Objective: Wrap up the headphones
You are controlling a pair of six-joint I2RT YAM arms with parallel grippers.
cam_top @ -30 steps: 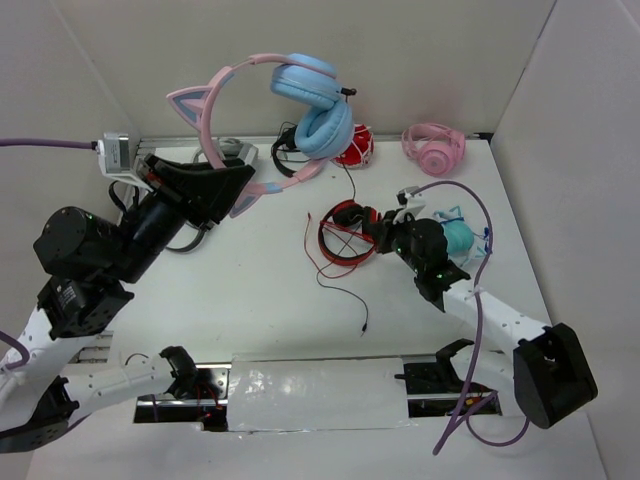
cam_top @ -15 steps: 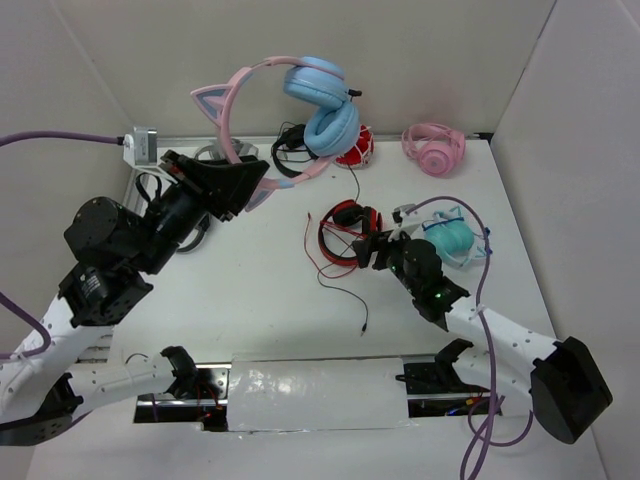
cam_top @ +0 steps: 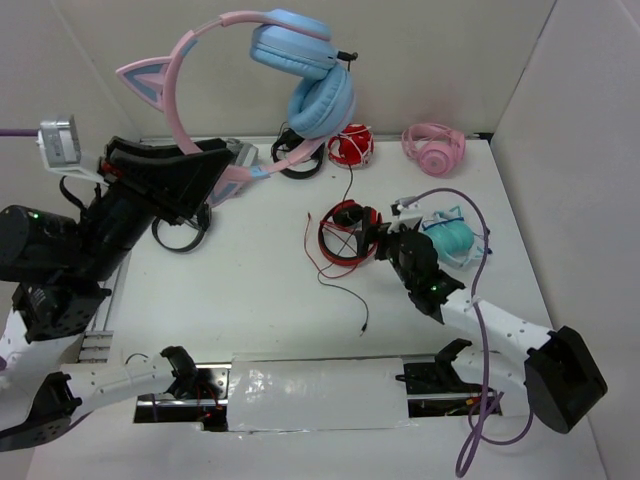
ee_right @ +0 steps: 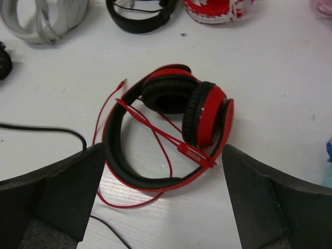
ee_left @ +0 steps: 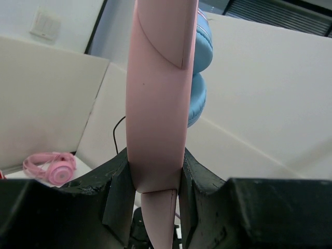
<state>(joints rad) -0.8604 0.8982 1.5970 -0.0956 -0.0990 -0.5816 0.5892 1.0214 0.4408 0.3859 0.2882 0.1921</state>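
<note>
Left gripper (ee_left: 155,189) clamps the headphones (cam_top: 290,45) by the stiff headband; probably light. The limp cable (cam_top: 350,185) dangles toward six o'clock. Right gripper (ee_right: 163,192) jaws apart.

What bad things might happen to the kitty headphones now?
The headphones hang high, pinched only at the headband by the left gripper, so they might swing or slip. Their black cable trails across the table by the red headphones and might snag there. The right gripper is open over the red headphones and might grab the wrong pair.
</note>
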